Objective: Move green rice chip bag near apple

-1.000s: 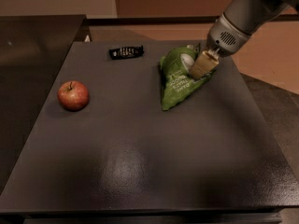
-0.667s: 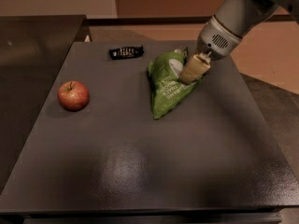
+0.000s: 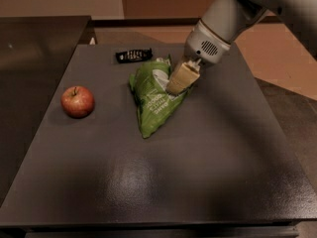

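Note:
The green rice chip bag (image 3: 152, 105) lies crinkled on the dark table (image 3: 208, 172), a little left of its middle, with its pointed end toward the front. My gripper (image 3: 177, 83) comes in from the upper right and is shut on the bag's upper right part. Its tan fingers (image 3: 181, 76) press into the bag. The red apple (image 3: 78, 101) sits upright on the left side of the table, about one bag width left of the bag.
A small black wrapped snack bar lies near the table's back edge, just behind the bag. A darker counter (image 3: 34, 48) adjoins the table on the left. Brown floor (image 3: 282, 58) lies to the right.
My gripper has moved left across the table and has dragged the green bag with it, closer to the apple. The apple and the black snack bar have not moved.

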You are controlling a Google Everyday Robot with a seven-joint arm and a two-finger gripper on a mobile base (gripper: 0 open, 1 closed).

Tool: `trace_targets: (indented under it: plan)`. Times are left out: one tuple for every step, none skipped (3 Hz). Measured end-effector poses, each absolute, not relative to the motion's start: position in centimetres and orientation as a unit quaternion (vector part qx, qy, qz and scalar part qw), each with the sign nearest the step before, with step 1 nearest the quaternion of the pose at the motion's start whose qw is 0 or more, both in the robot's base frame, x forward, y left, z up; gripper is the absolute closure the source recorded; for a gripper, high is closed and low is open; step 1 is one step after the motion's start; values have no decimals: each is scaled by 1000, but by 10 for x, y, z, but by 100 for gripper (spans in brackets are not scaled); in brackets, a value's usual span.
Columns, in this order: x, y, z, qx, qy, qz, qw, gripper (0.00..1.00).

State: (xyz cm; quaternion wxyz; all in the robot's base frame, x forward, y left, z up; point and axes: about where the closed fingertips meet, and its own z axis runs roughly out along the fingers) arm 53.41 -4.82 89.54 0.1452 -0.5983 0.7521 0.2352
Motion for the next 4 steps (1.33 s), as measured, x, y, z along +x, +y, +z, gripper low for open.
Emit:
trace_targets:
  plan:
    - [536, -25, 894, -613, 735, 250, 146, 100]
    - [542, -3, 895, -625, 720, 262, 149, 100]
    - [544, 16, 895, -635, 708, 268, 152, 82]
    - [545, 28, 891, -640, 703, 273, 148, 59]
